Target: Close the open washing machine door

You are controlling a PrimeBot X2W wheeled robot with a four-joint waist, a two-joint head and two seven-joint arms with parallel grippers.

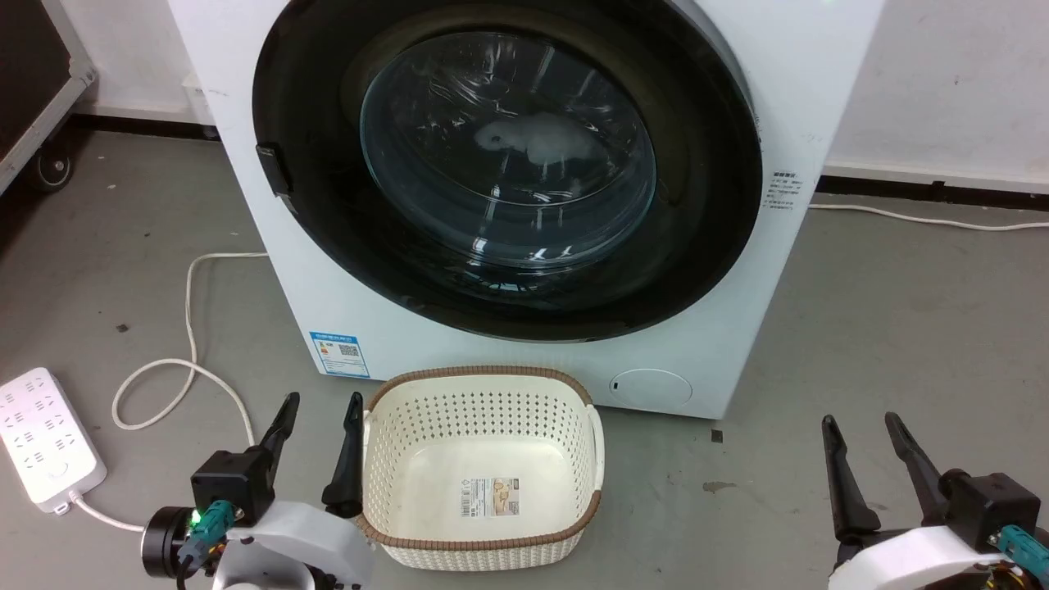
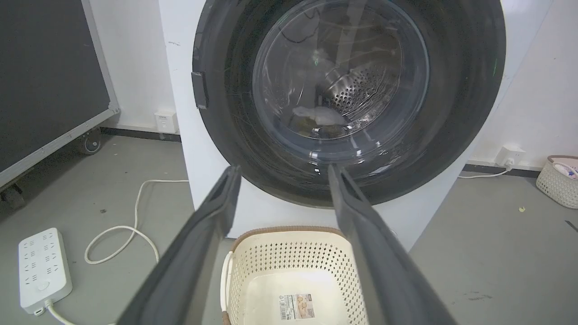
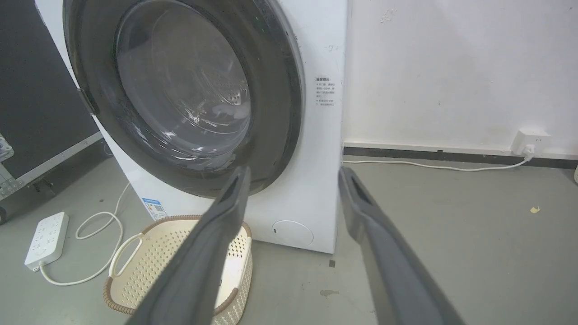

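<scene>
The washing machine (image 1: pixel 705 360) is a white box standing in front of me, with a blue sticker (image 1: pixel 338 352) low on its front. Its round door (image 1: pixel 508 164), with a glossy black rim and a bulging glass window, lies flat against the machine's front in all three views (image 2: pixel 343 90) (image 3: pixel 180 90). Something pale shows through the glass inside the steel drum. My left gripper (image 1: pixel 323 399) (image 2: pixel 283 169) is open and empty, low at the left, well short of the door. My right gripper (image 1: pixel 860 419) (image 3: pixel 294 170) is open and empty at the lower right.
A cream perforated laundry basket (image 1: pixel 483 467) sits on the floor against the machine, just right of my left gripper. A white power strip (image 1: pixel 45 438) and looped cable (image 1: pixel 188 369) lie at the left. A black wheeled case (image 2: pixel 45 81) stands far left; another basket (image 2: pixel 557 180) far right.
</scene>
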